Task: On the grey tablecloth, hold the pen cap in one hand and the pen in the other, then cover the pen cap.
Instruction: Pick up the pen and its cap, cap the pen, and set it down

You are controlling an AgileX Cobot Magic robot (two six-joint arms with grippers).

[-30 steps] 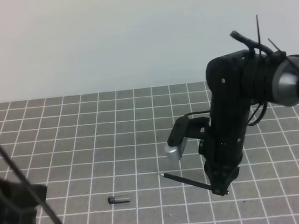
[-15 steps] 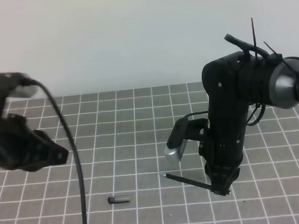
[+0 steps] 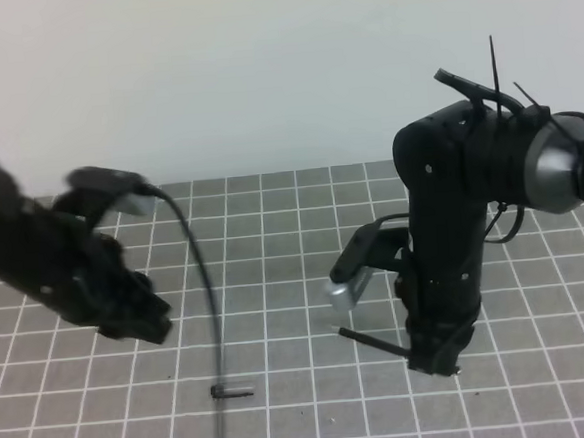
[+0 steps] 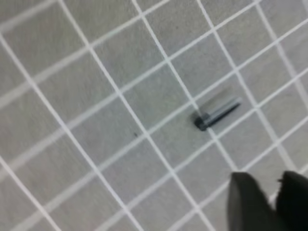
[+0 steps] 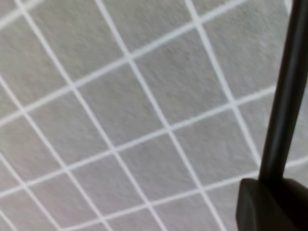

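Broadly, the grey tablecloth (image 3: 273, 240), a flat cloth gridded with thin white lines, fills the lower frame. Right tool (image 3: 434, 361), lower right, is clamped narrowly on the pen (image 3: 373, 342), a slim black stick whose free end points up-left. Left tool (image 3: 151, 324), mid-left, hangs above the cloth holding nothing; its opening cannot be judged. Pen cap (image 3: 232, 391), a short dark cylinder, lies bottom centre, long axis left-right.

The left end effector (image 3: 154, 324) has swung in above the pen cap (image 3: 233, 391).
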